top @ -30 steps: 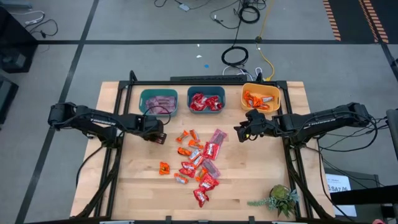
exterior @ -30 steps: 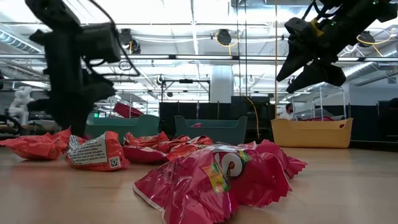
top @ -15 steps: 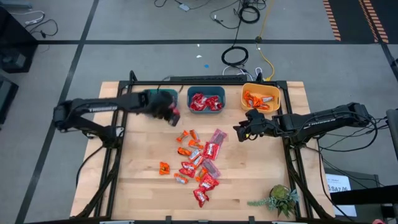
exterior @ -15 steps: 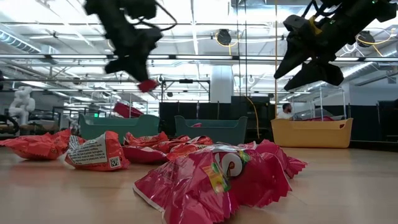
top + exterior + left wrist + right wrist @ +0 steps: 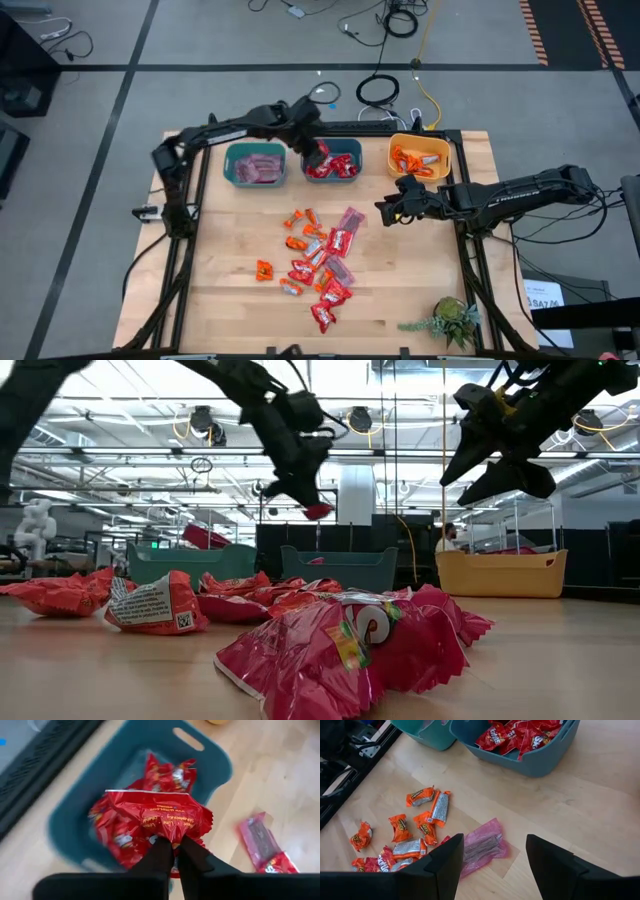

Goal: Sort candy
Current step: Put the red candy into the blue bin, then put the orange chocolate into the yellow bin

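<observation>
My left gripper hangs over the middle blue-teal bin, shut on a red candy; the low view shows that candy well above the table. The bin holds more red candy. Mauve candy lies in the left teal bin, orange candy in the yellow bin. A loose pile of candy lies on the table's middle. My right gripper hovers open at the pile's right, above a mauve candy. My left gripper pinches the red candy by one end of its wrapper between its two fingertips. The fingers slant down from above. The candy sticks out beyond the fingertips, lifted clear over the middle bin.
The three bins stand in a row along the table's far edge. A small potted plant sits at the near right corner. Bare wood lies left and right of the pile. A black frame rail runs behind the bins.
My left gripper has risen from the table left of the pile and swung toward the far edge and the right, rolling as it went, until it came over the middle bin. It stayed shut, and the red candy came up with it, clear of the table.
</observation>
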Tool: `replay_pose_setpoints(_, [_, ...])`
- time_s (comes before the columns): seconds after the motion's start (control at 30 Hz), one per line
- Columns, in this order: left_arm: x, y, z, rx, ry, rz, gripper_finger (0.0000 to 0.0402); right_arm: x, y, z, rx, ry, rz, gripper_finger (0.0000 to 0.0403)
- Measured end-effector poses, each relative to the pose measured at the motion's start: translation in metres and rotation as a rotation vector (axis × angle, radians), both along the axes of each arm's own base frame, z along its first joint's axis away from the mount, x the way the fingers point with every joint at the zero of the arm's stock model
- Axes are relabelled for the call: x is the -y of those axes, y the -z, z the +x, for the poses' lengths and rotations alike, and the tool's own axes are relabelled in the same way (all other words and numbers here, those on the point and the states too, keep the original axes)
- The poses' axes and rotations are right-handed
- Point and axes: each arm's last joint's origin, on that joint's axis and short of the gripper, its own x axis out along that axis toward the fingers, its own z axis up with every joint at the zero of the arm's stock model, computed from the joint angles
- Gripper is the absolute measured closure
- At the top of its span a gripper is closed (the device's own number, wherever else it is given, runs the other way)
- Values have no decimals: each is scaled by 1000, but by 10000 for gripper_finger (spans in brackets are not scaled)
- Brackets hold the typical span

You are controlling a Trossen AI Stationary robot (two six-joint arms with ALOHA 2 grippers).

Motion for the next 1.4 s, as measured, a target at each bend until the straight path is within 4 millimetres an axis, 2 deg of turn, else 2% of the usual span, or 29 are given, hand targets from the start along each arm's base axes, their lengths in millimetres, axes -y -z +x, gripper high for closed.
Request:
replay_pose_setpoints(0.17, [-5, 15, 18, -5, 58, -37, 331, 0, 0, 0, 8, 16, 15, 195])
replay_pose_setpoints(0.37, [-14, 27, 19, -32, 39, -48, 297, 0, 0, 0, 16, 32, 32, 195])
replay_pose_setpoints(0.67, [-20, 17, 7, -49, 30, -38, 292, 0, 0, 0, 11, 30, 28, 195])
replay_pose_setpoints(0.97, [-18, 19, 1, -109, -4, -71, 292, 0, 1, -1, 5, 23, 25, 195])
replay_pose_setpoints(1.3, [-21, 17, 5, -56, -12, -53, 290, 0, 1, 0, 3, 16, 26, 195])
replay_pose_setpoints(1.4, [-25, 17, 4, -49, -45, -56, 277, 0, 1, 0, -2, 7, 17, 195])
